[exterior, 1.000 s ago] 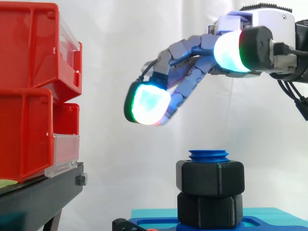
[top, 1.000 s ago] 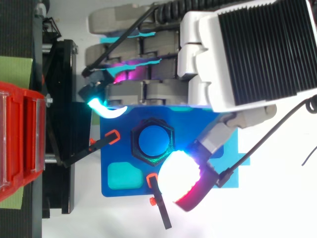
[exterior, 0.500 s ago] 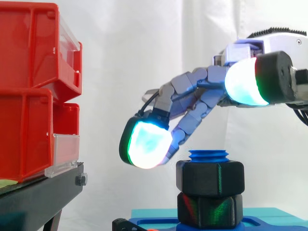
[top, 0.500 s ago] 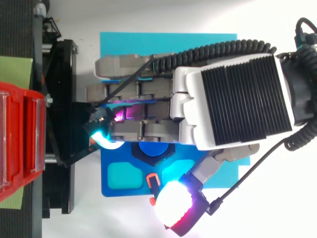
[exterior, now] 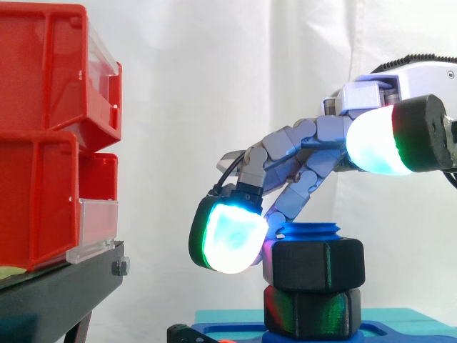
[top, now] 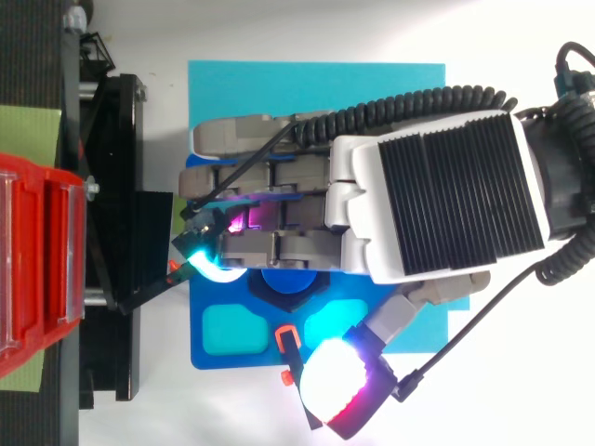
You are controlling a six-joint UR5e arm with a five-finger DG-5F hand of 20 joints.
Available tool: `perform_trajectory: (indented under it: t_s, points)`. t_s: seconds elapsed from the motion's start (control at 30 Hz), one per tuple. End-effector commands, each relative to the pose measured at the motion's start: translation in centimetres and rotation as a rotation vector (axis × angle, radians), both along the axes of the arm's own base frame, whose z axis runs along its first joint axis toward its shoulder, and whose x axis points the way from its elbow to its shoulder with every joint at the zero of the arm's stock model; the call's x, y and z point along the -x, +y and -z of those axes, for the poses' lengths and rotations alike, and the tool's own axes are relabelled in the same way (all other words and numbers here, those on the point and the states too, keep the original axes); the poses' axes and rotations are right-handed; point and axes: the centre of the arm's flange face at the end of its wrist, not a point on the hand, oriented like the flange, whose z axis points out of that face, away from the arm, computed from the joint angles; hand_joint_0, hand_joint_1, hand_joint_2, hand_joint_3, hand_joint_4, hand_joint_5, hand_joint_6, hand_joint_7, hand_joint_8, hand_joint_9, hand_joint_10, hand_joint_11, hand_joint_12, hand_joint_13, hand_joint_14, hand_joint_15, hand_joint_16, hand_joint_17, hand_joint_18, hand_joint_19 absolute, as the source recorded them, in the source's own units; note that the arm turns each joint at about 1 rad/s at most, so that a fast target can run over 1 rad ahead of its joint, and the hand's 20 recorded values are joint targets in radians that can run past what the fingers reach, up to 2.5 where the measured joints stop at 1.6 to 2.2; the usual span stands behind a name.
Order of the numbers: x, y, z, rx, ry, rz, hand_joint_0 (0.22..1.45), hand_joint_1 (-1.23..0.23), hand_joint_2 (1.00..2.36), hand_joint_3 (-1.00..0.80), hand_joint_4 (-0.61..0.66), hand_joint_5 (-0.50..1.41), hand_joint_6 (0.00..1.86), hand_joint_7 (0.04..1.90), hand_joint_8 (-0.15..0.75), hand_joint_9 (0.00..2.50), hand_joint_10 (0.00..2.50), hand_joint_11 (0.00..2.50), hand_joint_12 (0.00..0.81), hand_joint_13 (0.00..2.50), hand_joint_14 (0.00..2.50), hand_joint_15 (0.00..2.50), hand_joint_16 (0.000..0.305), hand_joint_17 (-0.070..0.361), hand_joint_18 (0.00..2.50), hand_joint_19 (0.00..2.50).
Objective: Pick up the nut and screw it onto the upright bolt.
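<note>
Side view, far left of the fingers: stacked red bins (exterior: 43, 136) sit on a black stand (exterior: 57, 296), well apart from the hand. Moving right, the hand (top: 437, 195) reaches in from the right edge with its fingers sloping down and to the left. The lowest fingertip pad (exterior: 228, 239) glows white-cyan with a green rim. It hangs just left of the nut (exterior: 318, 264), level with the nut's upper half.

The black nut sits on the upright blue bolt (exterior: 312, 230), directly beneath the fingers, and the bolt's top ring shows above it. One finger comes down against the left edge of the bolt top; actual contact cannot be confirmed. A second black hexagon (exterior: 310, 312) stands under the nut, on a blue plate (top: 251, 358) that rests on a teal mat (top: 316, 79).

Right of the fingers and well above the nut, the thumb pad (exterior: 375, 143) glows white-cyan with green and red at its rim. It is clear of both nut and bolt.

Top view: the fingers lie side by side across the far half of the nut and point toward the stand. The thumb is splayed out to the near side of the plate, beyond an orange clip (top: 287, 334). The fingers are gently bent and relaxed, and they clasp nothing.
</note>
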Motion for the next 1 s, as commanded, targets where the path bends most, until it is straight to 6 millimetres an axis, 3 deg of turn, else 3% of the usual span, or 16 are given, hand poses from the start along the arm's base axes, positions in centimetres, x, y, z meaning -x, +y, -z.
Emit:
perform_trajectory:
  t_s: [0.0, 0.53, 0.97]
  points:
    - [0.0, -0.2, 0.0, 0.002, 0.002, 0.003, 0.46, -0.05, 1.00, -0.50, 0.27, -0.07, 0.50, 0.92, 0.272, 0.74, 0.00, 0.00, 0.328, 0.31, 0.00, 0.00, 0.036, 0.082, 0.00, 0.00]
    - [0.2, -1.5, 0.0, 0.009, -0.001, -0.002, 0.48, -0.11, 1.00, -0.50, 0.23, -0.03, 0.50, 1.29, 0.292, 0.84, 0.00, 0.00, 0.315, 0.42, 0.00, 0.00, 0.032, 0.071, 0.02, 0.00]
    - [0.4, -2.9, 0.2, 0.020, -0.001, -0.001, 0.50, -0.17, 1.00, -0.50, 0.22, 0.01, 0.50, 1.47, 0.297, 1.01, 0.00, 0.00, 0.283, 0.55, 0.00, 0.00, 0.026, 0.058, 0.16, 0.00]
